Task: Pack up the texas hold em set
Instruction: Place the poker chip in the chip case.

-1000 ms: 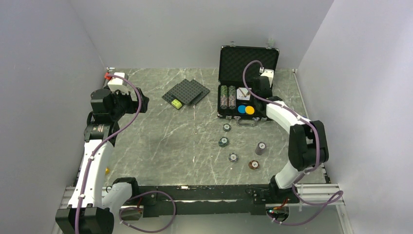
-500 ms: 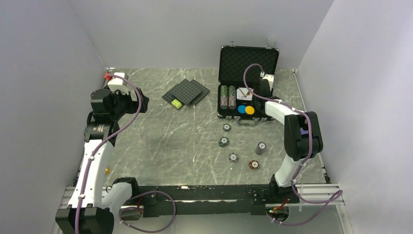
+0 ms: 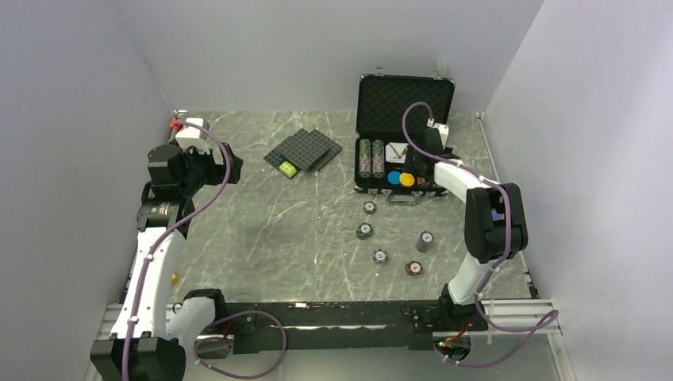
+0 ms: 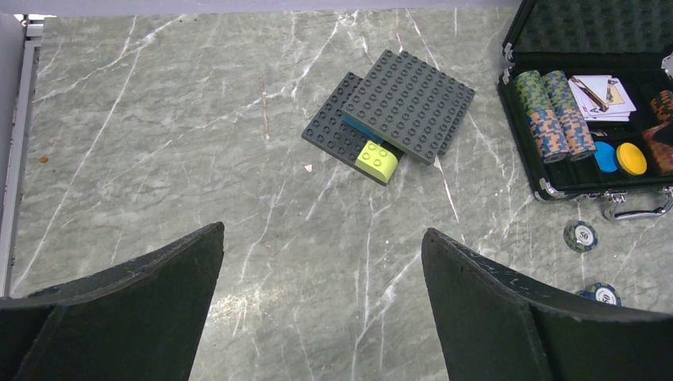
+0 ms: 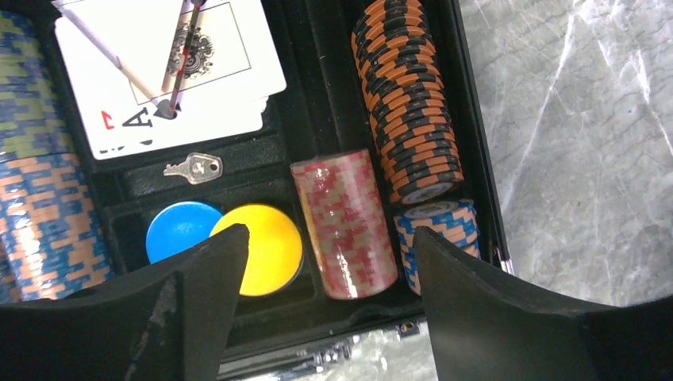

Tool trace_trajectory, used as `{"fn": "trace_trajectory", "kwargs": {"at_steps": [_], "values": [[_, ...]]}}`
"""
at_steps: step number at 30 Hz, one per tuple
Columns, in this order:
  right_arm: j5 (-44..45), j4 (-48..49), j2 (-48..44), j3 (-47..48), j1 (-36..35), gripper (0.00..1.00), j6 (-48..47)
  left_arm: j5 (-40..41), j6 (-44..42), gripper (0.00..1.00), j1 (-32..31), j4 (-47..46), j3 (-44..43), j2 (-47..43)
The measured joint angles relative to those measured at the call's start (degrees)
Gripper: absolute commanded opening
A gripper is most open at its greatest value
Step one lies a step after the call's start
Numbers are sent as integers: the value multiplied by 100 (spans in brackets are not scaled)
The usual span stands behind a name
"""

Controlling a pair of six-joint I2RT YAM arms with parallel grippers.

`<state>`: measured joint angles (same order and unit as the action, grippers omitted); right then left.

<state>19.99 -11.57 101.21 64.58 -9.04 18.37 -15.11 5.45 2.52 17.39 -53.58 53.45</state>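
My right gripper (image 5: 325, 248) hangs open and empty over the case (image 3: 405, 98), straddling the red stack (image 5: 343, 226) (lying on its side). 5 loose chip piles (image 3: 380, 255) lie outside the case, toward my bases, nearest my right arm. My left gripper (image 4: 321, 262) is open too.

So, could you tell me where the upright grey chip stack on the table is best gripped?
Probably from straight above, closing on opposite sides of the grey chip stack, low down: it stands upright as a loose column of chips, so a low grip should hold them all.
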Motion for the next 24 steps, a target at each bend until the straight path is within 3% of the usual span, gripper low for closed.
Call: {"fn": "trace_trajectory", "kwargs": {"at_steps": [8,24], "values": [[-310,-103,-704,-186,17,87,205,-2,2,98,0,0,0,0],[-1427,238,-667,-820,382,85,1187,0,0,98,-24,0,0,0]]}}
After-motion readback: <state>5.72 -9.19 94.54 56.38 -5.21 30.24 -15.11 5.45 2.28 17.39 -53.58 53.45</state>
